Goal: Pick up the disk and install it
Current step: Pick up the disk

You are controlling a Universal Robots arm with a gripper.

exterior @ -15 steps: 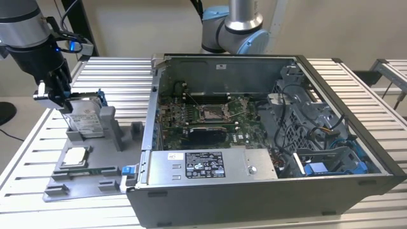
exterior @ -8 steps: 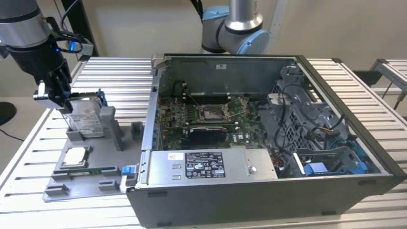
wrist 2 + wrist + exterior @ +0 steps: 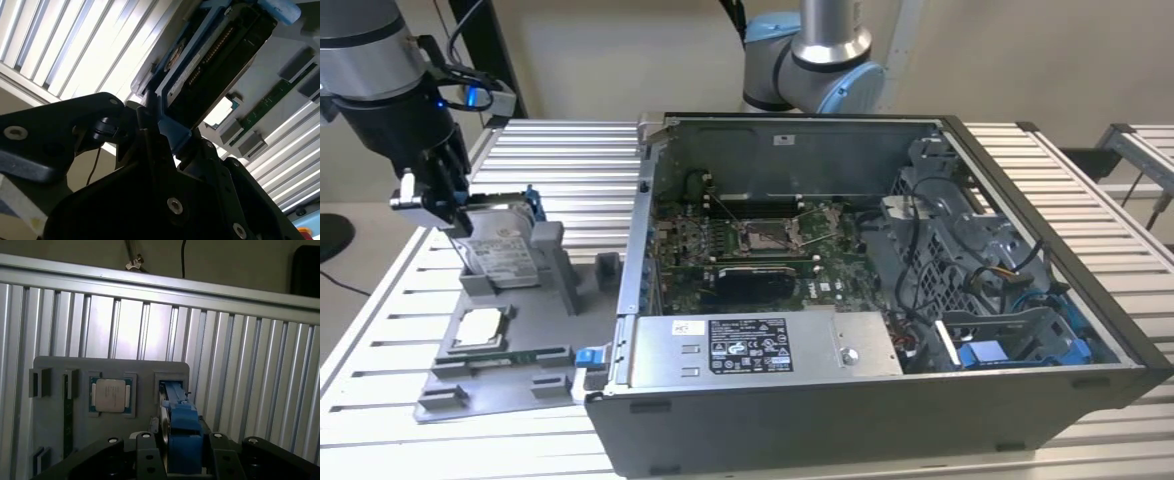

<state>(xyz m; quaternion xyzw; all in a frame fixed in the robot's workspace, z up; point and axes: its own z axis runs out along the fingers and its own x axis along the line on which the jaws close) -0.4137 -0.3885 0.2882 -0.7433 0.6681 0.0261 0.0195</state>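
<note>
Presently – item: the disk (image 3: pixel 500 245), silver-grey with a white label and a blue carrier frame. It stands on edge in a slot of the grey holder tray (image 3: pixel 507 385), on the slatted surface (image 3: pixel 1067 180) at the exterior view's left, beside the open computer case (image 3: pixel 881 420).

Tool (image 3: pixel 438 205): clamped on the disk's upper edge. In the first wrist view the black fingers (image 3: pixel 148 452) press either side of the blue carrier (image 3: pixel 182 427). In the second wrist view the same frame (image 3: pixel 172 131) is pinched at one corner, with the drive's dark underside and connector row (image 3: pixel 220 55) running away from the grip.

Arm pose: wrist pointing almost straight down over the tray, forearm rising out of the exterior view's upper left corner, tool aligned with the slot.

Hazards, as judged:
- The grip appears to sit on the plastic frame near one end, not on the metal body – the disk could pivot or slip, since its weight hangs to one side of the hold.
- A lift that is off vertical could bind the disk against the slot walls and drag the tray along.
- The CPU chip (image 3: pixel 480 325) lies in the next pocket, so a shifted tray could unseat it.
- The case wall nearest the tray stands tall, so a low carry could knock the disk against it.
</note>
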